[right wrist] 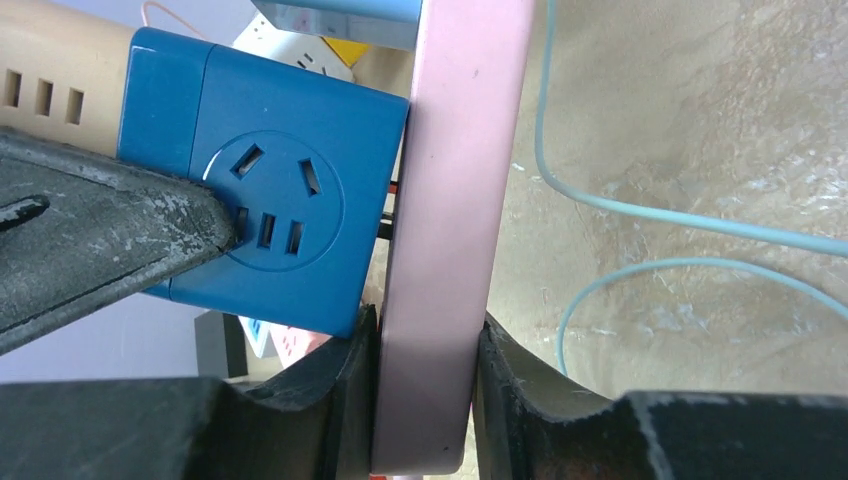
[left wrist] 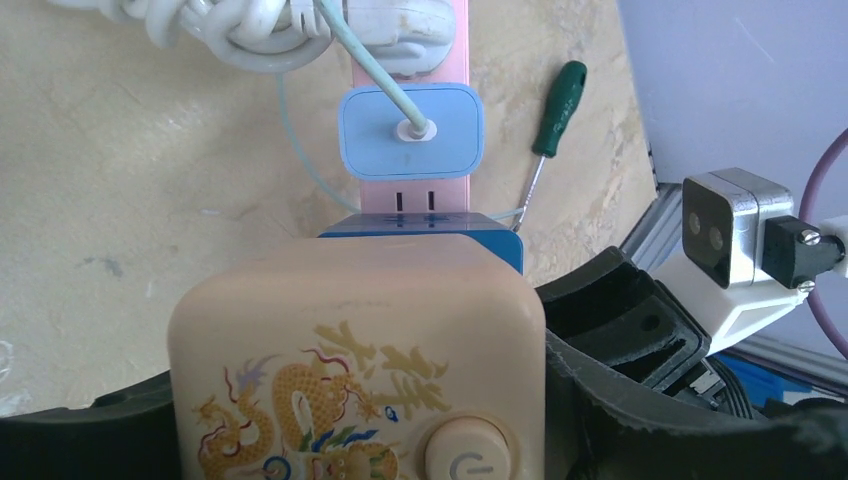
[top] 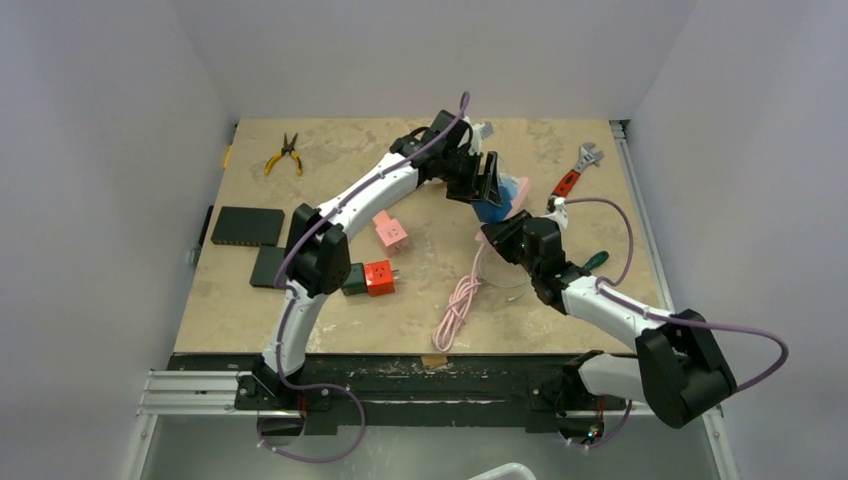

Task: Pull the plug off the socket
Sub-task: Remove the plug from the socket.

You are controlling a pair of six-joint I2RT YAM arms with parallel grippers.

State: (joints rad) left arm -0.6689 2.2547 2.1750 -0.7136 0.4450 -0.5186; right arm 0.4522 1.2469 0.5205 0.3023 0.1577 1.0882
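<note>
1. Between the left jaws: the plug, a blue block backed by a beige cube printed with a dragon and carrying a power button. The left jaws hold the plug by this cube, with a black finger lying against each side.
2. Just beyond the left jaws: the pink power strip, with the plug's blue block seated on its face. The right wrist view shows a narrow gap crossed by pins between block and strip.
3. Between the right jaws: the same power strip, seen edge-on. The right jaws are narrowed onto it, with one finger touching each face.
4. Left of the right jaws: the blue block's socket face, partly covered by a finger of the left jaws.
5. Farther along the strip from the left jaws: a light blue charger with a pale cable, then a white coiled cord.
6. Right of the left jaws, on the table: a green-handled screwdriver.
7. Well apart from both jaws, in the top view: pliers, a wrench, a red cube, a pink cube and a pink coiled cable.
</note>
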